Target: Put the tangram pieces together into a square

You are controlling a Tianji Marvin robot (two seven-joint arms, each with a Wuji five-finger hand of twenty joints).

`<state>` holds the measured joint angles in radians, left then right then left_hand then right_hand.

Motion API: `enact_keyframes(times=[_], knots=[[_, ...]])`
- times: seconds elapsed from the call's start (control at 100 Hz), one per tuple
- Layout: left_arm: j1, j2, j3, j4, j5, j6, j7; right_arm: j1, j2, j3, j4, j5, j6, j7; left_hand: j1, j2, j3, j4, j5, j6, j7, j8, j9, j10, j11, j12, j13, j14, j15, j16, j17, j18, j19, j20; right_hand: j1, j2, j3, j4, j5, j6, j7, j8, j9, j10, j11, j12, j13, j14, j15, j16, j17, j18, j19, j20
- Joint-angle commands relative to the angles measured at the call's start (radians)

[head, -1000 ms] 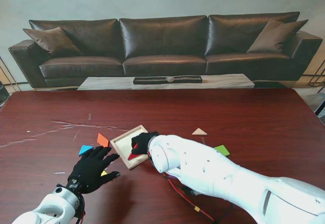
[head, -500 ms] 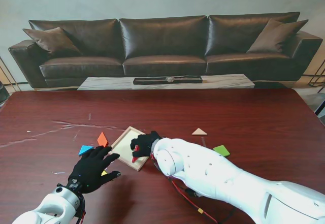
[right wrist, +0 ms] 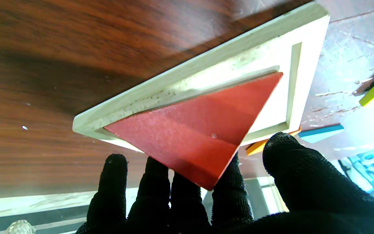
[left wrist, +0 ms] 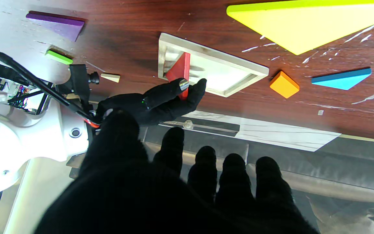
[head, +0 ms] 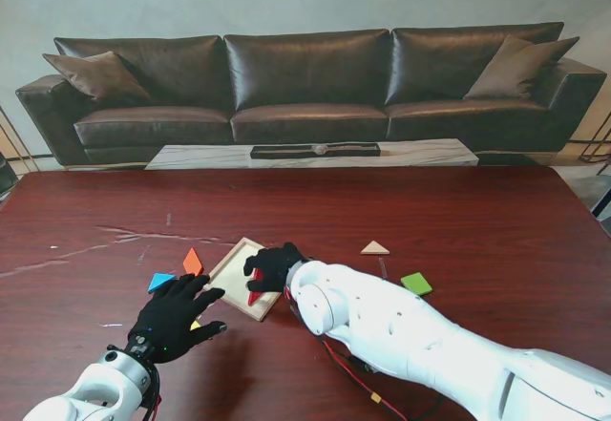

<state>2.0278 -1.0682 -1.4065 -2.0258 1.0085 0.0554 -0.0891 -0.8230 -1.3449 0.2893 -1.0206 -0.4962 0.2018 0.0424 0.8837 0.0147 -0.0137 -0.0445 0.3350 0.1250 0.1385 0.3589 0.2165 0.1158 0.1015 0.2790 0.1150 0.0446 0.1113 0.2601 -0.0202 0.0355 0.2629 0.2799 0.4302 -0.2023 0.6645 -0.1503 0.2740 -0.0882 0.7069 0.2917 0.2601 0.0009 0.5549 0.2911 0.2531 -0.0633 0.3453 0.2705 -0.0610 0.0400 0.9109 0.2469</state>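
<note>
Right now the right robot hand (head: 272, 266) pinches the red triangle (right wrist: 200, 130) tilted over the wooden tray (head: 227, 266) at centre frame, left robot hand (head: 172, 316) splayed idle; released tilted, it could jam on the rim.

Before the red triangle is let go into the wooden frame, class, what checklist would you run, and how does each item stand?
1. Right hand grips the red triangle: ok.
2. One edge of the triangle lies along the inner wall of the wooden frame: ok.
3. Triangle lies flat in the recess: not ok, its near corner is raised over the rim.
4. Rest of the recess is free of other pieces: ok.
5. Left hand is open and off the frame: ok.
6. Yellow triangle, orange parallelogram and blue triangle lie outside the frame: ok.
</note>
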Motion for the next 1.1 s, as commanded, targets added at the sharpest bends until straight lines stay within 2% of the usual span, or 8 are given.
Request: enact_keyframes(times=[0.0,0.29,0.63,0.8,0.85,0.96,1.09], knots=[[0.001,0.001,0.003,-0.001,-0.003,0.003,-0.001,-0.005,0.003,0.003,-0.012,-0.006,-0.007,-0.008,0.02,0.026,0.001,0.04,-0.015,-0.008,-0.009,0.0,-0.018,-0.032,-0.016,-0.001,-0.022,-0.023,-0.019,-0.009,-0.002,-0.018,-0.016,0.008,-0.045,0.017,0.002,0.017,-0.011,-0.017,0.015,-0.016,-0.017,-0.016,-0.006,-0.007,-0.006,-0.02,-0.006,-0.017,-0.012,-0.018,-0.002,-0.025],[0.0,0.001,0.004,-0.001,-0.002,0.004,-0.001,-0.006,0.003,0.01,-0.009,-0.01,-0.009,-0.021,0.02,0.028,0.001,0.04,-0.014,-0.008,-0.009,0.0,-0.017,-0.033,-0.015,-0.001,-0.021,-0.023,-0.019,-0.009,0.0,-0.017,-0.015,0.009,-0.044,0.028,-0.004,0.017,-0.005,-0.026,0.019,-0.016,0.004,-0.021,-0.007,-0.007,0.008,-0.022,-0.007,-0.018,-0.011,-0.016,-0.006,-0.03],[-0.003,0.002,0.006,0.001,-0.005,0.002,-0.003,0.011,0.003,-0.01,0.012,0.012,0.002,0.029,0.022,0.032,0.001,0.04,-0.012,-0.01,-0.007,0.001,-0.016,-0.034,-0.014,0.0,-0.02,-0.024,-0.019,-0.009,0.0,-0.014,-0.014,0.009,-0.037,0.044,-0.027,0.018,0.034,-0.022,0.026,-0.016,0.072,-0.02,-0.014,-0.008,0.06,-0.02,-0.007,-0.019,-0.007,0.005,0.029,-0.017],[-0.004,0.002,0.007,0.002,-0.005,0.001,-0.003,0.011,0.012,-0.013,-0.003,0.009,0.011,0.045,0.023,0.033,0.001,0.04,-0.011,-0.011,-0.006,0.001,-0.015,-0.033,-0.014,0.0,-0.02,-0.024,-0.019,-0.009,0.001,-0.015,-0.014,0.01,-0.04,0.052,-0.038,0.018,0.051,-0.024,0.029,-0.014,0.096,-0.014,-0.019,-0.008,0.079,-0.004,-0.009,-0.02,0.001,0.02,0.037,-0.014],[-0.004,0.002,0.007,0.002,-0.005,0.001,-0.002,0.012,0.015,-0.013,-0.01,0.007,0.016,0.05,0.023,0.034,0.001,0.04,-0.01,-0.012,-0.006,0.001,-0.016,-0.034,-0.014,0.0,-0.02,-0.025,-0.019,-0.009,0.001,-0.014,-0.014,0.01,-0.041,0.056,-0.043,0.018,0.055,-0.024,0.03,-0.013,0.107,-0.006,-0.02,-0.008,0.089,0.023,-0.01,-0.02,0.01,0.034,0.043,-0.011],[-0.005,0.002,0.008,0.002,-0.005,0.002,-0.003,0.015,0.026,-0.019,-0.04,0.0,0.053,0.075,0.024,0.034,0.0,0.04,-0.01,-0.011,-0.006,0.001,-0.015,-0.034,-0.014,0.0,-0.02,-0.022,-0.019,-0.009,0.001,-0.015,-0.014,0.01,-0.045,0.066,-0.08,0.02,0.064,-0.025,0.028,-0.008,0.154,0.025,-0.028,-0.006,0.161,0.112,-0.02,-0.027,0.061,0.104,0.077,0.006],[-0.005,0.002,0.009,0.003,-0.003,0.001,-0.003,0.025,0.039,-0.029,-0.072,-0.003,0.09,0.115,0.025,0.034,0.001,0.04,-0.009,-0.013,-0.005,0.001,-0.015,-0.035,-0.014,0.0,-0.019,-0.022,-0.019,-0.009,0.001,-0.013,-0.014,0.01,-0.048,0.088,-0.149,0.022,0.105,-0.03,0.021,0.0,0.227,0.05,-0.022,0.002,0.281,0.166,-0.027,-0.022,0.144,0.163,0.118,0.033]])
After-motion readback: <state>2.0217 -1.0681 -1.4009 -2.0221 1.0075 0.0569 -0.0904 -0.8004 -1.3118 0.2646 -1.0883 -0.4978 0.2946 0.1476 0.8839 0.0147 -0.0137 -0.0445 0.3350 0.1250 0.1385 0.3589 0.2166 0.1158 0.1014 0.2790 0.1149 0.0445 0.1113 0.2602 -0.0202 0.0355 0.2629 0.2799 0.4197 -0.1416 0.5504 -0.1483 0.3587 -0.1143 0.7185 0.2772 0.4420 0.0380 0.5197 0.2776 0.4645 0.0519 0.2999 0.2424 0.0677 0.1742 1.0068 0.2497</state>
